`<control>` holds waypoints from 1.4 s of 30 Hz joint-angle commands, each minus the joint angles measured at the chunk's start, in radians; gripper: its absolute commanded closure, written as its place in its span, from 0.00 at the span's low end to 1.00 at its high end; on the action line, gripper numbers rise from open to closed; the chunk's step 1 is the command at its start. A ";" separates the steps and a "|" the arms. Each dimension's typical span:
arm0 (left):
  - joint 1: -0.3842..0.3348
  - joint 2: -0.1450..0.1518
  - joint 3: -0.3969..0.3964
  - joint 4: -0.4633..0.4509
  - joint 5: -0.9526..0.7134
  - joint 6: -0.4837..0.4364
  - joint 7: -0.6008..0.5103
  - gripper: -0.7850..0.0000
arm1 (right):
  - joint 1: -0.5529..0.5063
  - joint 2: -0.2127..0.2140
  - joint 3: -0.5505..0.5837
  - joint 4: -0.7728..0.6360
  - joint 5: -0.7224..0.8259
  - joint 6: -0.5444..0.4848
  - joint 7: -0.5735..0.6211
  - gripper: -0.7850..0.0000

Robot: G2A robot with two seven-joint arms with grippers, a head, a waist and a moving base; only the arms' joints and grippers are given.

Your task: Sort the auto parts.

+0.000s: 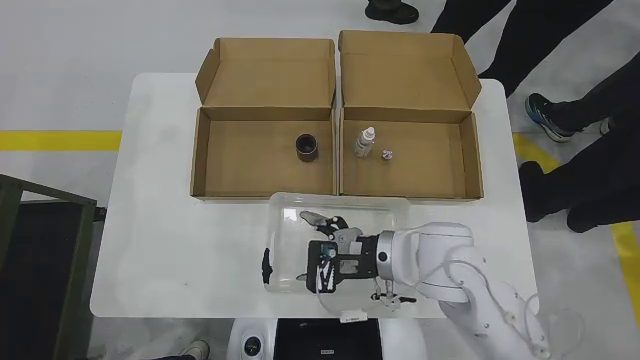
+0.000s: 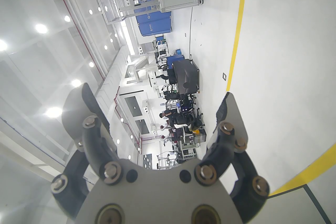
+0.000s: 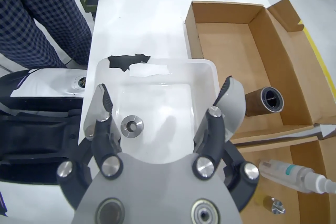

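While the right gripper (image 3: 166, 83) gapes (over tray (image 3: 202, 62)), washer (image 3: 132, 126) lies inside.

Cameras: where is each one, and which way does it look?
Top view: above the arms, looking down at the table; the right gripper shows, over the tray.
Left wrist view: on the left wrist, facing out across a hall; the left gripper shows, open.
Right wrist view: on the right wrist, looking into the tray at a ring; its open gripper shows.
Shared: top and right wrist views show tray, cylinder, bottle.
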 commanded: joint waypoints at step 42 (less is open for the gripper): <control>0.000 0.000 0.000 0.000 0.000 0.000 0.000 0.00 | -0.017 0.034 -0.094 0.192 -0.121 0.055 -0.028 0.50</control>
